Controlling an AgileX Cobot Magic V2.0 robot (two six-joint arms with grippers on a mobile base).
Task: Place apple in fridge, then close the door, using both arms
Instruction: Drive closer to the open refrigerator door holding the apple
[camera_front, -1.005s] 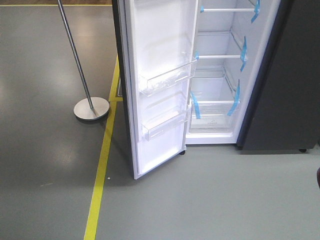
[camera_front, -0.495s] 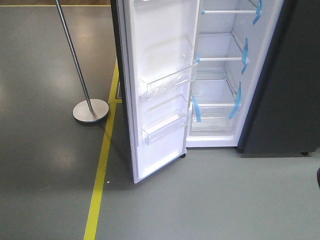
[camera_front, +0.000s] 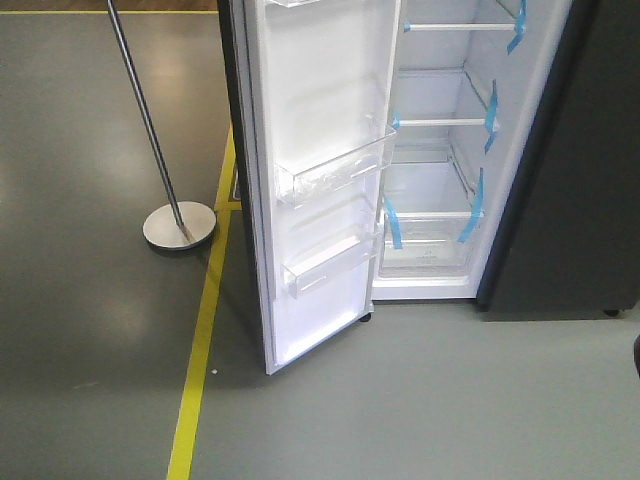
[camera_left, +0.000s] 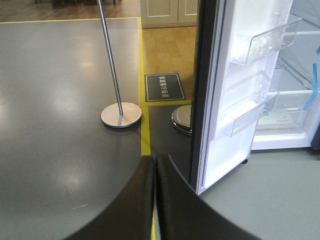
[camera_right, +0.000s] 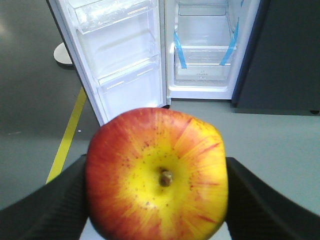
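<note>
Right now the round red and yellow apple (camera_right: 157, 175) sits in the right gripper (camera_right: 157, 200). Its two black fingers (camera_right: 52, 202) press on the apple from the left and the right side. The little brown stem faces the right wrist camera. The apple is out in front of the tall dark grey fridge (camera_front: 440, 185), not inside it.

The fridge is white inside, with glass shelves. Strips of blue tape (camera_front: 391, 222) are stuck on the shelf edges. The tall narrow door (camera_front: 320, 120) stands wide open on the left, and its white inner face shows. Two clear plastic bins hang on it, an upper bin (camera_front: 335, 165) and a lower bin (camera_front: 325, 262). The fridge's other half (camera_front: 570, 180), on the right, is dark grey.

The left gripper (camera_left: 154, 170) is squeezed together, with its two black fingers touching and nothing between them. It hangs over the grey floor (camera_front: 90, 330), well apart from the door's outer edge.

A yellow line (camera_front: 200, 340) runs along the floor beside the door. A shiny metal pole on a round flat base (camera_front: 180, 222) stands left of that line. In the left wrist view a small black floor sign (camera_left: 164, 87) lies behind the door.
</note>
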